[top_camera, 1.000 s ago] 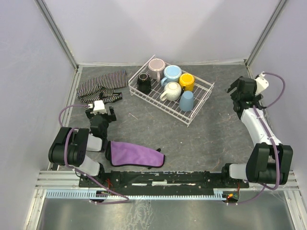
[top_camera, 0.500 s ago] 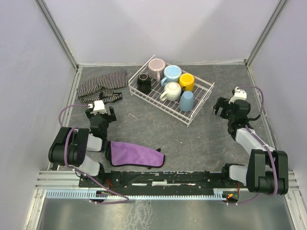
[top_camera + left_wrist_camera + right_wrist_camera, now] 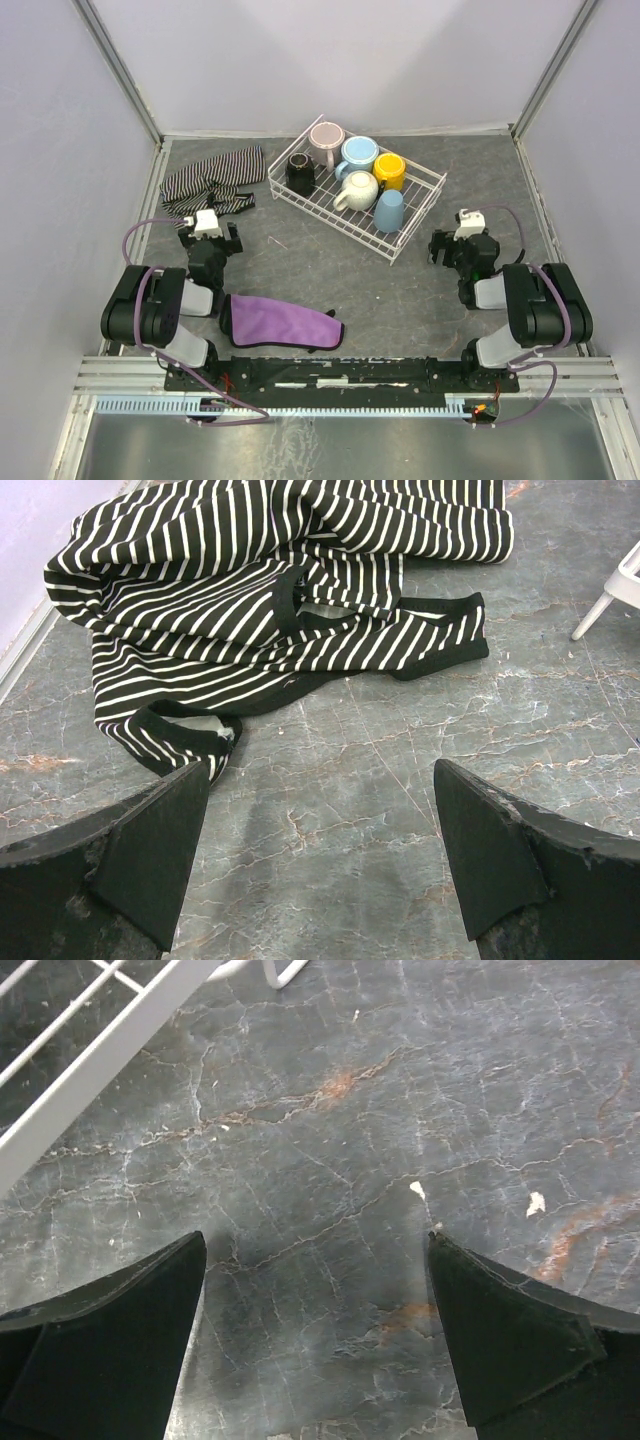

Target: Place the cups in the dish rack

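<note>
Top external showed the cups (image 3: 357, 190) all inside the dish rack (image 3: 325, 207), just ahead of the right fingers (image 3: 110, 1330) (apart, empty, like the left fingers (image 3: 140, 860)); a careless swing might have clipped it.

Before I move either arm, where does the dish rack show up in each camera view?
Top external: the dish rack sits upper centre, between the two arms and farther back on the table.
Left wrist: the dish rack shows only as one white leg at the right edge.
Right wrist: the dish rack shows as white wire bars crossing the upper left corner.
Shared landmark: the grey marbled table top, seen in all three.
</note>
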